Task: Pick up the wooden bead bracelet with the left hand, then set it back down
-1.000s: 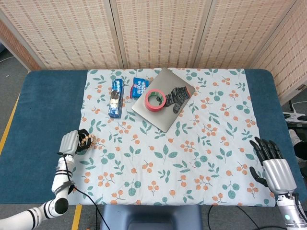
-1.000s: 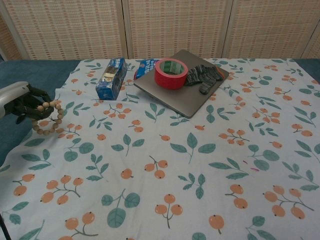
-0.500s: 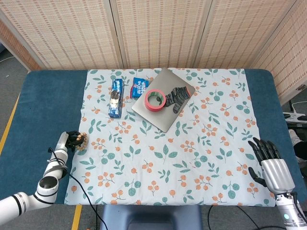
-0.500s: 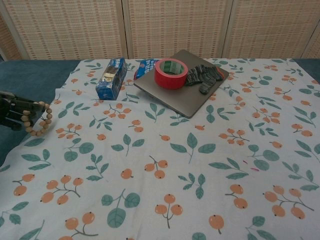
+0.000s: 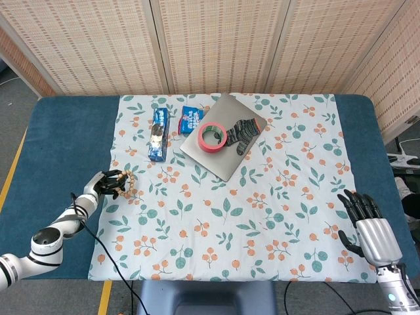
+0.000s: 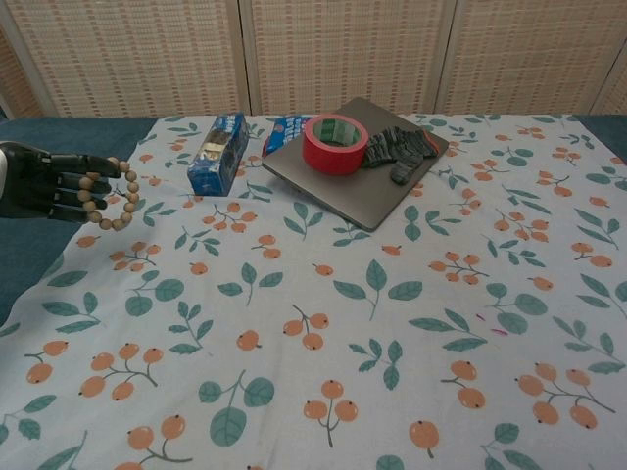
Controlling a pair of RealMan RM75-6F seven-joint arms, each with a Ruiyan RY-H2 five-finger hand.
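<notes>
Robot hand on the left [image 6: 47,184] gripped the bracelet [image 6: 110,196], looped loosely over its fingers above the cloth's [image 6: 323,323] left edge. A tilt could slide it off onto the flowered tablecloth [image 5: 59,144]. Robot hand on the right [image 5: 371,226] lay open, idle.

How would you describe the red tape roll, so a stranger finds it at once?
Look at the far middle of the flowered tablecloth, where a grey laptop lies closed. The tape roll lies flat on its lid, beside a dark striped sock. It is the only red ring in the scene.
</notes>
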